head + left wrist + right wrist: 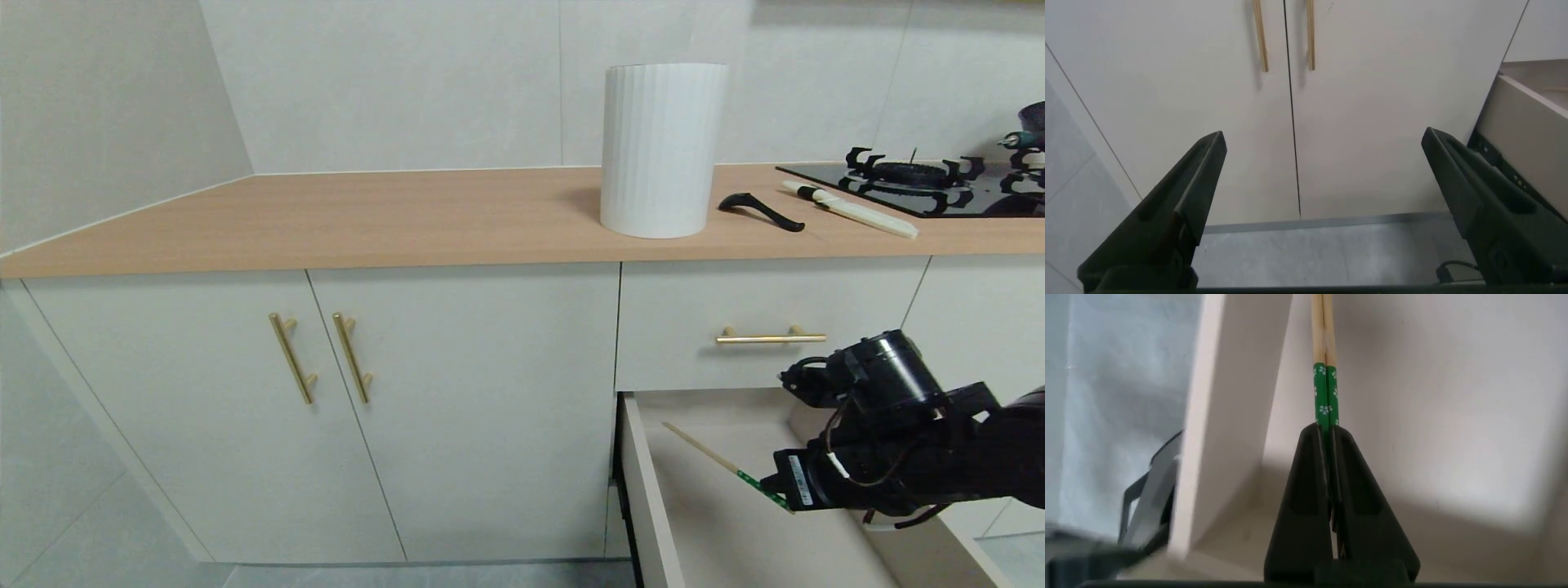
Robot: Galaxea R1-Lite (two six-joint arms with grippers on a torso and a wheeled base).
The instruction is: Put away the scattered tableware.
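Two chopsticks (pixel 710 455) clamped by green ends in your right gripper (pixel 1327 434), above the open drawer (pixel 647 490) | left gripper (pixel 1323 188) spread wide, empty | risk: end grip lets them pivot, snag drawer wall

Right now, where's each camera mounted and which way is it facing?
Head view: on the head, looking forward and down at the counter, cabinet doors and open drawer; the right gripper holds chopsticks over the drawer.
Left wrist view: on the left wrist, facing the cabinet doors and floor; its open fingers show.
Right wrist view: on the right wrist, looking along its shut fingers into the drawer.
Shared: head and right wrist views both show chopsticks and drawer.
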